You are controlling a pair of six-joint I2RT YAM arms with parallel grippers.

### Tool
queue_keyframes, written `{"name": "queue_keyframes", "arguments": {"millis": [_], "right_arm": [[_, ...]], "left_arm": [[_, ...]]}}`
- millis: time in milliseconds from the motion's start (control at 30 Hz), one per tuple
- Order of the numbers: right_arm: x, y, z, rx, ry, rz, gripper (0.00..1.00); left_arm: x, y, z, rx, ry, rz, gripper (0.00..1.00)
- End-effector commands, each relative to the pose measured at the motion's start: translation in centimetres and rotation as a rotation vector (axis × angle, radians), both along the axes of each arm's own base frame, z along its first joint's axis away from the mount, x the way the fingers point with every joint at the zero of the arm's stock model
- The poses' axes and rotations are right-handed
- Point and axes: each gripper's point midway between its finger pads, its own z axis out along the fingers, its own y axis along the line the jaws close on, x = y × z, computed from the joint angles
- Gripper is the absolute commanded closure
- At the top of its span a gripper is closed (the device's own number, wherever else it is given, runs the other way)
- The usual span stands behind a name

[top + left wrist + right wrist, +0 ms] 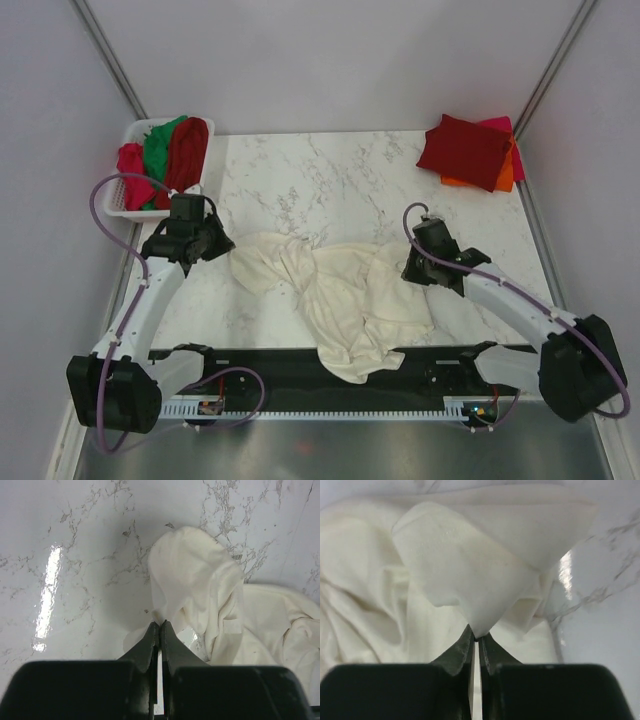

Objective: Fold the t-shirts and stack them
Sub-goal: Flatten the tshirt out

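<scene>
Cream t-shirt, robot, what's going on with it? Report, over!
Left claw shut on crumpled cream cloth t-shirt, left side. Right claw shut on its right side. Shirt unfolded, draping off near edge of white marble table.

This is a robotics lab test cell. Plain pale wall panels (330, 60) framed by bare metal struts (108, 55) box in a marble-patterned table (330, 175). The left arm (150, 300) and right arm (510, 295) are bolted to a black rail (300, 365) at its near edge, with purple cables (97, 200) looping from them. Only clothes lie about: a cream t-shirt (340, 290), a folded stack (468, 150), and a white basket (135, 124) of red and green garments (165, 150).
</scene>
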Motion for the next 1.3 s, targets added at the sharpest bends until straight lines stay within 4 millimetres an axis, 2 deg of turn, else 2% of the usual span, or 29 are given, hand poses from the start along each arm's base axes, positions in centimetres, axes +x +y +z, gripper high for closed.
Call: {"name": "queue_keyframes", "arguments": {"millis": [0, 33, 67, 100, 167, 200, 233, 267, 300, 333, 367, 400, 433, 467, 500, 533, 600, 633, 667, 700, 800, 900, 1033, 1167, 1267], "right_arm": [[-4.3, 3.8, 0.3, 0.193, 0.035, -0.024, 0.87], [-5.3, 4.1, -0.2, 0.194, 0.051, -0.010, 0.66], [-6.1, 4.3, -0.6, 0.182, 0.061, 0.000, 0.14], [-6.8, 3.9, -1.0, 0.128, 0.062, 0.006, 0.02], [-6.1, 2.7, -0.6, 0.052, 0.024, -0.014, 0.02], [-4.7, 2.6, 1.0, 0.033, -0.026, -0.033, 0.02], [-3.3, 1.5, 2.1, -0.031, -0.082, -0.059, 0.02], [-2.1, 1.6, 3.3, -0.035, -0.119, -0.063, 0.02], [0.1, 1.7, 5.6, -0.016, -0.172, -0.092, 0.02], [1.8, 1.7, 6.9, -0.005, -0.214, -0.091, 0.02], [3.0, 1.8, 7.2, 0.018, -0.204, -0.095, 0.02], [5.4, 0.5, 9.1, 0.047, -0.243, -0.154, 0.02], [7.0, 0.0, 10.0, 0.067, -0.278, -0.177, 0.02], [8.2, -0.4, 9.3, 0.071, -0.257, -0.187, 0.02], [10.1, -1.9, 10.3, 0.075, -0.282, -0.230, 0.02], [11.3, -2.4, 10.3, 0.060, -0.287, -0.242, 0.02], [13.6, -3.6, 8.7, 0.020, -0.244, -0.271, 0.02], [14.1, -3.8, 8.0, 0.024, -0.223, -0.275, 0.02], [14.4, -3.8, 6.1, 0.020, -0.174, -0.276, 0.02], [14.9, -3.5, 5.8, 0.042, -0.166, -0.261, 0.02], [15.1, -2.4, 4.3, 0.077, -0.136, -0.225, 0.02], [15.9, -2.2, 3.2, 0.068, -0.132, -0.212, 0.02], [16.6, -1.2, 0.6, 0.083, -0.080, -0.162, 0.11], [17.2, -0.7, -2.4, 0.047, -0.031, -0.127, 0.15], [17.3, 0.2, -3.2, 0.033, -0.017, -0.083, 0.21]], "left_arm": [[0.5, 0.4, 1.9, 0.039, -0.067, -0.035, 0.98], [0.5, 0.3, 1.9, 0.037, -0.067, -0.043, 0.98], [0.5, 0.3, 1.8, 0.038, -0.063, -0.046, 0.98], [0.5, 0.3, 1.7, 0.043, -0.062, -0.051, 0.98], [0.3, 0.3, 1.3, 0.042, -0.050, -0.052, 0.98], [0.3, 0.3, 1.1, 0.039, -0.045, -0.050, 0.98], [0.2, 0.2, 1.0, 0.032, -0.043, -0.052, 0.98], [0.2, 0.2, 1.0, 0.030, -0.039, -0.050, 0.98], [0.3, 0.1, 1.0, 0.029, -0.039, -0.051, 0.98], [0.2, 0.2, 1.0, 0.031, -0.042, -0.049, 0.98], [0.3, 0.3, 1.0, 0.034, -0.043, -0.048, 0.98], [0.2, 0.3, 1.0, 0.035, -0.043, -0.042, 0.98], [0.3, 0.4, 1.0, 0.036, -0.043, -0.039, 0.98], [0.2, 0.3, 0.9, 0.035, -0.039, -0.041, 0.98], [0.1, 0.3, 0.8, 0.033, -0.035, -0.041, 0.98], [0.1, 0.2, 0.7, 0.030, -0.034, -0.044, 0.98], [0.1, 0.2, 0.7, 0.028, -0.034, -0.046, 0.98], [0.1, 0.2, 0.7, 0.030, -0.034, -0.044, 0.98], [0.0, 0.3, 0.7, 0.031, -0.035, -0.043, 0.98], [0.0, 0.3, 0.8, 0.032, -0.038, -0.041, 0.98], [0.0, 0.3, 0.8, 0.032, -0.039, -0.038, 0.98], [0.0, 0.2, 0.7, 0.027, -0.034, -0.043, 0.98], [0.1, 0.2, 0.7, 0.027, -0.033, -0.045, 0.98], [0.1, 0.2, 0.7, 0.029, -0.033, -0.041, 0.98], [0.1, 0.2, 0.7, 0.029, -0.033, -0.041, 0.98]]}}
